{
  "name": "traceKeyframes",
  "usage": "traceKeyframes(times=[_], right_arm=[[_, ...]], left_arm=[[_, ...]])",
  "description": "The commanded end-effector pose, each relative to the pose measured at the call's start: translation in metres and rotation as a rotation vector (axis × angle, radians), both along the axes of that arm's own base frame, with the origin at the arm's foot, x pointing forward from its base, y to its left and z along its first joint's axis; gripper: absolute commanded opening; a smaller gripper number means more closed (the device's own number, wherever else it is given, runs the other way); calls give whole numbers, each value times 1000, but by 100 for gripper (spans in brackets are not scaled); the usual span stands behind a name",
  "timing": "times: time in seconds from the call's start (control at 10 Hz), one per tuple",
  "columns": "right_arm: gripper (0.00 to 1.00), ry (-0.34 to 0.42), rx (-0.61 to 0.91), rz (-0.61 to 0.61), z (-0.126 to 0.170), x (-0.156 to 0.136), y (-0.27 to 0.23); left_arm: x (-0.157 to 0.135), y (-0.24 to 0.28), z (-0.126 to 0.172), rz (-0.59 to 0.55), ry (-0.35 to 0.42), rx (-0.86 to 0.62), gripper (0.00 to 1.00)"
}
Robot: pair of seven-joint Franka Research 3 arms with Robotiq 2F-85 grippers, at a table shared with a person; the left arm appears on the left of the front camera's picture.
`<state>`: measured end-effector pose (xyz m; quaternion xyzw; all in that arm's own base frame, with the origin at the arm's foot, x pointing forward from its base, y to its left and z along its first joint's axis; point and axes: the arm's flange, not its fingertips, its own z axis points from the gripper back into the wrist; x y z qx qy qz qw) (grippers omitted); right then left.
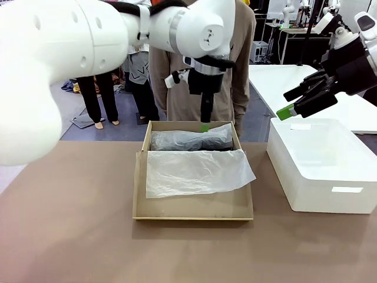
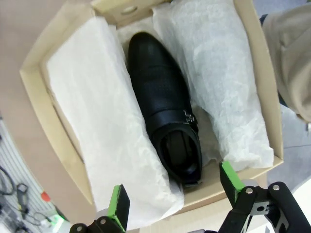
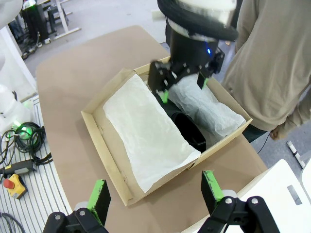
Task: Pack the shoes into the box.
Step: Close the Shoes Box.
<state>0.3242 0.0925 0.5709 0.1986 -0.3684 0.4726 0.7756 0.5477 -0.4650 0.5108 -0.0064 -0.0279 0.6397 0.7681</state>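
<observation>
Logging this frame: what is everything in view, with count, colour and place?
shoebox: one, tan cardboard, open at the middle of the table
tissue paper: white, crinkled, lining the shoebox and draped over its near part
shoe: one seen, glossy black with a side buckle, lying in the shoebox between folds of tissue
white box: one, smooth white, open-topped, on the table right of the shoebox
table: one, brown
people: three, one in a tan top, standing at the far side behind the shoebox, two in dark trousers in the background at the left
left gripper: black with green pads, open, above the shoe
right gripper: black with green pads, open, in the air over the white box's far left corner
</observation>
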Motion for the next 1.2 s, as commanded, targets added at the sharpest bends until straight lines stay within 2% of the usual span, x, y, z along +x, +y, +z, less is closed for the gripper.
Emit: traceKeyframes(times=[0.0,0.2,0.5,0.7,0.8,0.9,1.0,1.1], right_arm=[[100,-9,19,16,0,2,0],[100,-9,19,16,0,2,0],[100,-9,19,16,0,2,0],[100,-9,19,16,0,2,0],[100,-9,19,16,0,2,0],[100,-9,19,16,0,2,0],[100,-9,19,16,0,2,0],[100,-9,19,16,0,2,0]], left_arm=[[-11,44,18,-160,40,49,100],[-6,78,31,-389,59,13,100],[0,127,49,-827,61,-15,100],[0,146,53,-1022,68,-17,100],[3,150,55,-1051,48,-58,100],[12,142,57,-810,-22,-109,100],[12,141,60,-1008,55,-15,100],[12,141,60,-1008,55,-15,100]])
